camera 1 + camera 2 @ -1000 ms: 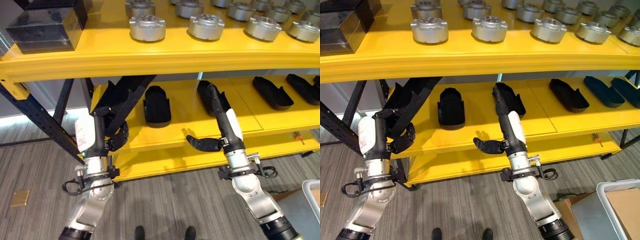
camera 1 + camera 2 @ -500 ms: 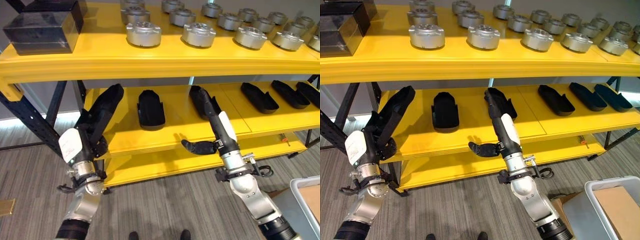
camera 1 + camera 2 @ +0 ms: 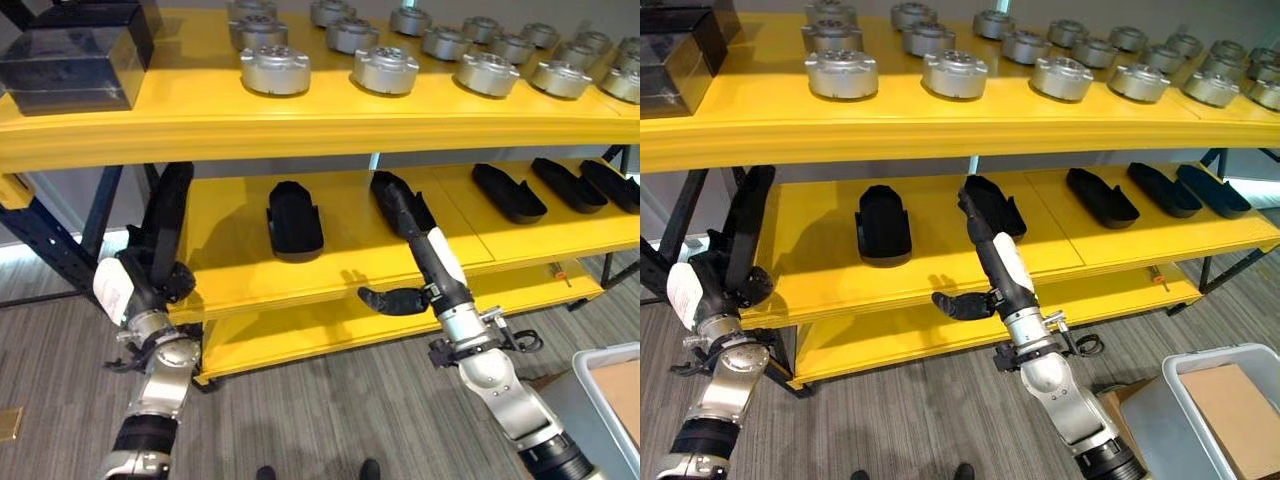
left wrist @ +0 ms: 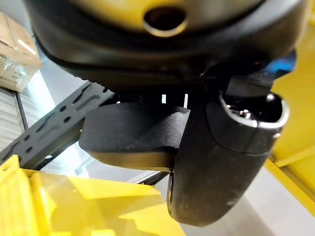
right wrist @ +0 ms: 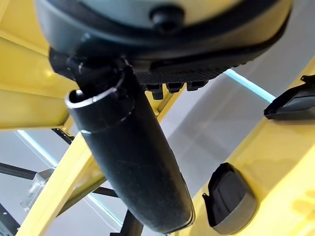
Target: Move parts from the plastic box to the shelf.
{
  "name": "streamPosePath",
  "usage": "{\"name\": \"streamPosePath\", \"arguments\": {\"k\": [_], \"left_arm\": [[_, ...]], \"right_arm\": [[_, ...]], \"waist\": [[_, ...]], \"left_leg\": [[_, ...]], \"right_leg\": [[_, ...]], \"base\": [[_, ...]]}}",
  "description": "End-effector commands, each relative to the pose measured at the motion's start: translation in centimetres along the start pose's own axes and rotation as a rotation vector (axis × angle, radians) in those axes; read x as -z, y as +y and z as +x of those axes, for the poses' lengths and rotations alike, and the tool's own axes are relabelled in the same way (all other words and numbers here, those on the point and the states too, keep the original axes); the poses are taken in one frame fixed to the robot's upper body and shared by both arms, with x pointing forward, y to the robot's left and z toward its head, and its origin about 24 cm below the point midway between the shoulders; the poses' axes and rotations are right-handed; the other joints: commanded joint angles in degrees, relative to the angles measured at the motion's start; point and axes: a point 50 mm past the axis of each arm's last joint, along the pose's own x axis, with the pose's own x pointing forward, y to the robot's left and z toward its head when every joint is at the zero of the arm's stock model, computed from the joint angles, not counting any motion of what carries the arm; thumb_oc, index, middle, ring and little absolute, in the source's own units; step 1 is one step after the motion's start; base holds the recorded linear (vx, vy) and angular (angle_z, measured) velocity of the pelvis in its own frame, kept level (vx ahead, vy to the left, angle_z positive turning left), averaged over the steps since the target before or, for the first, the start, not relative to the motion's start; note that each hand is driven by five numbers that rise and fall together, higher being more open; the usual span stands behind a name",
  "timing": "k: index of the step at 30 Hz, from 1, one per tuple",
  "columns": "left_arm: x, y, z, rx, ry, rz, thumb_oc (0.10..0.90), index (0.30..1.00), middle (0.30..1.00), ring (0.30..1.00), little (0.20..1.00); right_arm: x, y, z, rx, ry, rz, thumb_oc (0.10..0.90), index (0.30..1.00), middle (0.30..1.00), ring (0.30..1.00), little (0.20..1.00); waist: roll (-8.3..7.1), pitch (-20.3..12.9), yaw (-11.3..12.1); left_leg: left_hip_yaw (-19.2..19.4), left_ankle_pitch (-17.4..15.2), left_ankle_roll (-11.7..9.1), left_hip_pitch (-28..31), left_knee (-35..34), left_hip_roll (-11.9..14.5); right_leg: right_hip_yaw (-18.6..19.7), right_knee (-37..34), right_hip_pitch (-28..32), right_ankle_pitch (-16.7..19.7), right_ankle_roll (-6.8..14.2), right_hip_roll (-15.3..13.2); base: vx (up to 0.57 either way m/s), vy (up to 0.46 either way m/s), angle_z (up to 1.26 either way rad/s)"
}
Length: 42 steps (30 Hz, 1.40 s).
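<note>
Left hand (image 3: 160, 285) grips a black part (image 3: 170, 215) beside the shelf (image 3: 240, 270); right hand (image 3: 400, 205) lies straight-fingered among others.

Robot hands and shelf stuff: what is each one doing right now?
left hand: shut on a long black part, held up at the left end of the middle shelf.
right hand: open, fingers straight, reaching onto the middle shelf.
lone black part: lying flat, untouched.
silver parts: standing in rows on top.
plastic box: open-topped.
</note>
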Motion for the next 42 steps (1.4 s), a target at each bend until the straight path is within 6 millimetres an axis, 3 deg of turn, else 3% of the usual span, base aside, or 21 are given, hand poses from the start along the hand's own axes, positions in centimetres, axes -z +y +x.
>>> {"name": "streamPosePath", "arguments": {"k": [1,12,23,35,42], "left_arm": [[-5.8,2.1,4.2,-0.187,-0.133,-0.172,0.4,0.3,0.3,0.3,0.3],[-7.3,1.4,5.7,-0.145,-0.114,-0.171,0.4,0.3,0.3,0.3,0.3],[-7.1,0.3,6.6,-0.091,-0.038,-0.155,0.4,0.3,0.3,0.3,0.3],[-6.0,2.1,8.5,-0.132,0.04,-0.085,0.4,0.3,0.3,0.3,0.3],[-6.8,2.7,9.2,-0.146,0.016,-0.023,0.4,0.3,0.3,0.3,0.3]], "right_arm": [[-3.5,-1.4,1.5,0.044,-0.204,0.02,0.9,1.0,1.0,1.0,1.0],[-3.6,-1.4,1.2,0.025,-0.206,0.002,0.9,1.0,1.0,1.0,1.0],[-3.6,-1.5,1.2,0.015,-0.212,-0.01,0.9,1.0,1.0,1.0,1.0],[-3.7,-2.2,0.9,0.008,-0.222,-0.057,0.9,1.0,1.0,1.0,1.0],[-4.0,-2.5,1.1,0.011,-0.245,-0.072,0.9,1.0,1.0,1.0,1.0]], "waist": [[2.43,-6.2,0.3],[2.77,-5.1,-0.5],[3.24,-4.0,-1.2],[3.5,-1.8,-1.8],[3.3,-0.1,-2.0]], "left_leg": [[-0.9,-5.8,-3.4,6.9,-0.4,6.0],[-0.8,-5.3,-3.4,6.6,-0.4,6.0],[-0.5,-5.0,-3.4,6.3,-0.4,5.8],[0.3,-4.4,-3.4,5.5,-0.4,5.8],[0.3,-3.9,-3.3,4.4,-0.4,5.6]], "right_leg": [[0.1,1.4,-1.2,0.3,6.0,-4.3],[0.2,1.7,-1.7,0.3,6.0,-4.3],[0.4,1.9,-2.2,0.3,6.1,-4.5],[1.4,2.6,-4.4,0.7,6.3,-4.6],[1.6,3.5,-6.2,0.8,6.3,-4.8]], "base": [[0.0,0.0,0.0],[0.0,-0.001,-0.03],[0.0,0.0,-0.01],[-0.01,0.002,-0.04],[-0.03,0.006,-0.03]]}}
